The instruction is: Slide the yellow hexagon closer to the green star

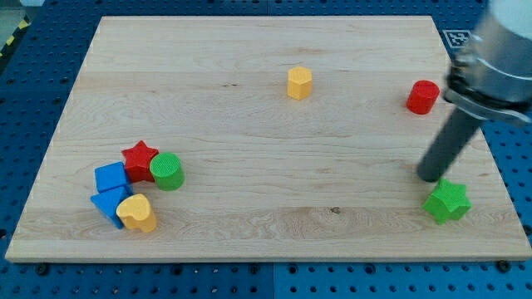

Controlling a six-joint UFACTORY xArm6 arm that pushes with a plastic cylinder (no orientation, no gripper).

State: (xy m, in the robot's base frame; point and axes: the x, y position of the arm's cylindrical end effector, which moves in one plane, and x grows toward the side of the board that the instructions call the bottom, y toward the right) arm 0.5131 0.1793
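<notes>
The small yellow hexagon block (299,83) sits alone at the wooden surface's (249,50) top middle, looks light and slidey, so push its upper-left face. Green star block (447,201) is bottom right, my tip (430,177) just beside it. No gripper here, only a rod.

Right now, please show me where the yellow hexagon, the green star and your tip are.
yellow hexagon (299,83), camera view, centre of the block.
green star (448,202), camera view, middle of its top face.
my tip (431,176), camera view, the rod's very end, just above and left of the green star.
</notes>
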